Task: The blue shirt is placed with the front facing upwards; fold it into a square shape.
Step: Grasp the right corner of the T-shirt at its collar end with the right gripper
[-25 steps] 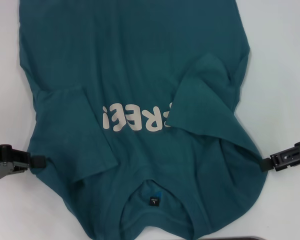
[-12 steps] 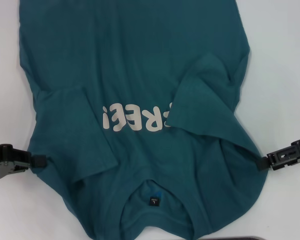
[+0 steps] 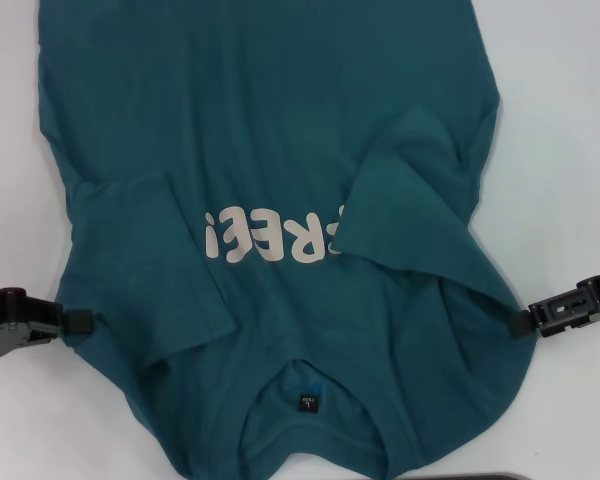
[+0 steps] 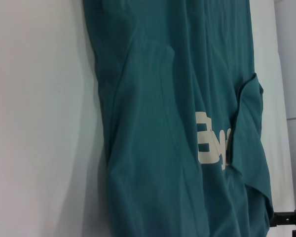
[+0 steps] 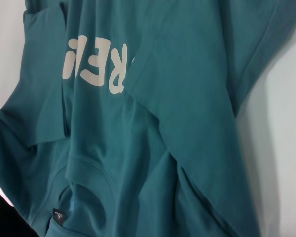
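The blue shirt point(image 3: 280, 200) lies face up on the white counter point(image 3: 570, 120), collar nearest the robot, both sleeves folded in over the chest. The left claw point(image 3: 78, 322) and the right claw point(image 3: 523, 322) sit at the shirt's two side edges, just below the sleeves; the left is pinching cloth, but whether the right is pinching any I cannot tell. For a square fold, both should grip evenly and move together

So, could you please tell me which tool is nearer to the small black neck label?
Roughly equal. The left tool sits at the shirt's left edge, the right tool at its right edge; the neck label lies midway.
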`<state>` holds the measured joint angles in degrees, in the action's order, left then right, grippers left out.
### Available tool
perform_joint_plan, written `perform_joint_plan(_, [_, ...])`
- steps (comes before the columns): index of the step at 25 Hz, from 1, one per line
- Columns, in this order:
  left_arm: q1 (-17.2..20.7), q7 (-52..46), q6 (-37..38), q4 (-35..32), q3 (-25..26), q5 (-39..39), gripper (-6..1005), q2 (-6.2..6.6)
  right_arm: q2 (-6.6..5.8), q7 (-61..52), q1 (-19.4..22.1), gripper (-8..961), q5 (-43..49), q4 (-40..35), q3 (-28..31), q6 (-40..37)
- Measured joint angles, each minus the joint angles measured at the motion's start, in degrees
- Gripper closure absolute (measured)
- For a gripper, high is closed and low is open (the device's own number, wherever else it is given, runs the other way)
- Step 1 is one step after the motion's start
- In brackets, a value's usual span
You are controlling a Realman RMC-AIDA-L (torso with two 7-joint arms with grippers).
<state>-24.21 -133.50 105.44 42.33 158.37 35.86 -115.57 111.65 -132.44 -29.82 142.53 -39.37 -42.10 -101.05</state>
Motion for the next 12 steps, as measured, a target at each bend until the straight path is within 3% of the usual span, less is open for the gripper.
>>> perform_joint_plan(12, [0.04, 0.43, -0.08, -0.28, -0.01, 0.00, 997, 0.00, 0.46, -0.30, -0.44, 75, 1.07, 0.17, 0.01, 0.16])
